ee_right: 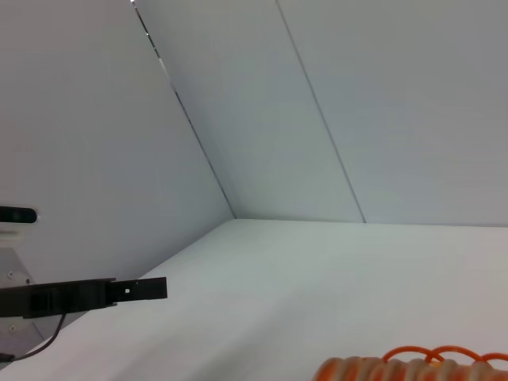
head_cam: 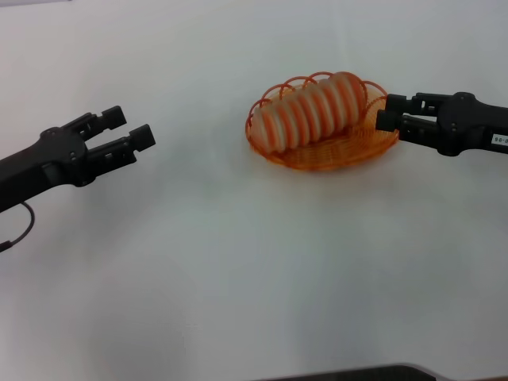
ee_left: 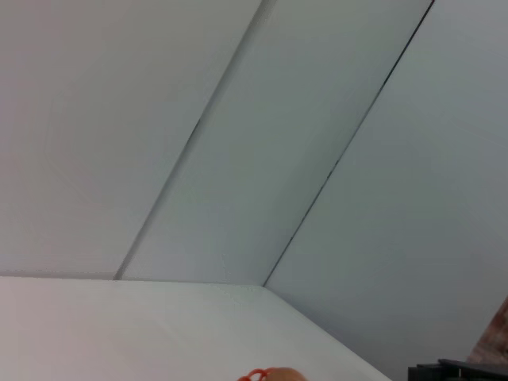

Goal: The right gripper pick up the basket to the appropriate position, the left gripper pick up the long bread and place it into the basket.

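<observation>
The orange wire basket (head_cam: 349, 151) sits on the white table to the right of the middle. The long bread (head_cam: 313, 111), cream with orange stripes, lies inside it, one end leaning on the far rim. My right gripper (head_cam: 386, 111) is at the basket's right end, its two fingers part open above the rim. My left gripper (head_cam: 133, 128) is open and empty, far to the left of the basket and above the table. The right wrist view shows the basket's rim (ee_right: 432, 354), the bread's top (ee_right: 373, 370) and the left gripper (ee_right: 139, 289) far off.
The white table (head_cam: 238, 262) stretches around the basket. A thin black cable (head_cam: 20, 226) loops under the left arm. A dark edge (head_cam: 357, 375) shows at the table's near side. The left wrist view shows white wall panels and a bit of the basket (ee_left: 255, 375).
</observation>
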Controlling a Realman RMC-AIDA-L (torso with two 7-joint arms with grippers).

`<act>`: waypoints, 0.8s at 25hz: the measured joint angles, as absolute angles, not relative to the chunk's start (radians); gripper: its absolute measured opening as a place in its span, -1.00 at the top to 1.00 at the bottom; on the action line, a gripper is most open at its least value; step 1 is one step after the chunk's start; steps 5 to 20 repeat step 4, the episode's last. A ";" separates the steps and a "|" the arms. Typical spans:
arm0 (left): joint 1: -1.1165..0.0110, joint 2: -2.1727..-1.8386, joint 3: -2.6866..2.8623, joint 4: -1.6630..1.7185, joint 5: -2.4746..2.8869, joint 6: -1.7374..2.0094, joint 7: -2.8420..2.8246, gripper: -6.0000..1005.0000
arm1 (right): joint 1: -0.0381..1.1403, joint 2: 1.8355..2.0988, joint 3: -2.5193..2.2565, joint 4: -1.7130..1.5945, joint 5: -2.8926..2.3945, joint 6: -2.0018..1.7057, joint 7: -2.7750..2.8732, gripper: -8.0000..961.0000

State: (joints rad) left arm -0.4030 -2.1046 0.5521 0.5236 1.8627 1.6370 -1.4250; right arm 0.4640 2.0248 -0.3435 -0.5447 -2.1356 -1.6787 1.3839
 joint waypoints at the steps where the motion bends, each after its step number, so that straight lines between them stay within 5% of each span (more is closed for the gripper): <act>1: -0.405 -2.107 0.553 0.522 1.863 1.637 -1.422 -0.77 | 0.466 2.025 -0.344 -0.545 -2.135 -1.679 1.384 0.07; 20: -0.419 -2.107 0.553 0.521 1.863 1.639 -1.421 -0.77 | 0.471 2.025 -0.339 -0.545 -2.134 -1.685 1.386 0.07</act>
